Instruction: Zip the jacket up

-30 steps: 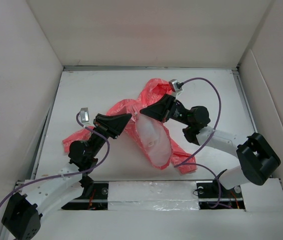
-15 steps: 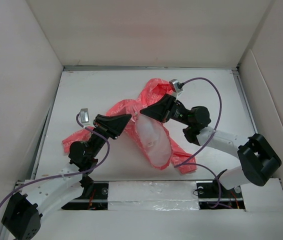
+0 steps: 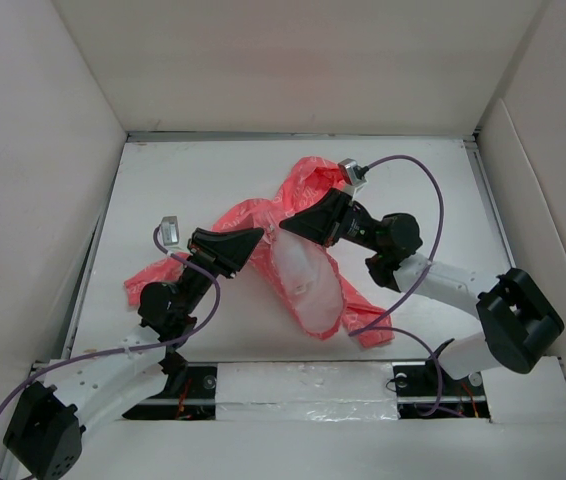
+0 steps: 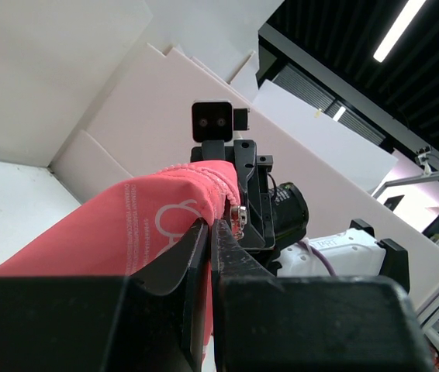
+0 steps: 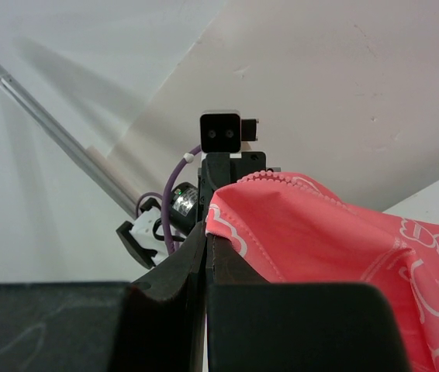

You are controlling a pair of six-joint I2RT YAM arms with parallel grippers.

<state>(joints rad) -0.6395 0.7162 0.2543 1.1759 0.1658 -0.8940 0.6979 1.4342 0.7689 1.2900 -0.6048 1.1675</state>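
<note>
The coral-pink jacket (image 3: pixel 253 215) lies crumpled mid-table, its pale lining (image 3: pixel 308 280) facing up. My left gripper (image 3: pixel 259 233) is shut on one front edge of the jacket (image 4: pixel 142 225) and holds it lifted. A small metal zipper slider (image 4: pixel 240 216) shows just past its fingertips (image 4: pixel 210 223). My right gripper (image 3: pixel 284 222) is shut on the facing front edge (image 5: pixel 305 232), whose zipper teeth (image 5: pixel 270 177) run along the top fold. The two gripper tips nearly meet, pointing at each other. White lettering shows on the fabric in both wrist views.
White walls enclose the table (image 3: pixel 183 180) on the left, back and right. A sleeve (image 3: pixel 153 275) trails left under my left arm, and another part of the jacket (image 3: pixel 368 325) lies near my right arm. Purple cables (image 3: pixel 423 190) loop above both arms.
</note>
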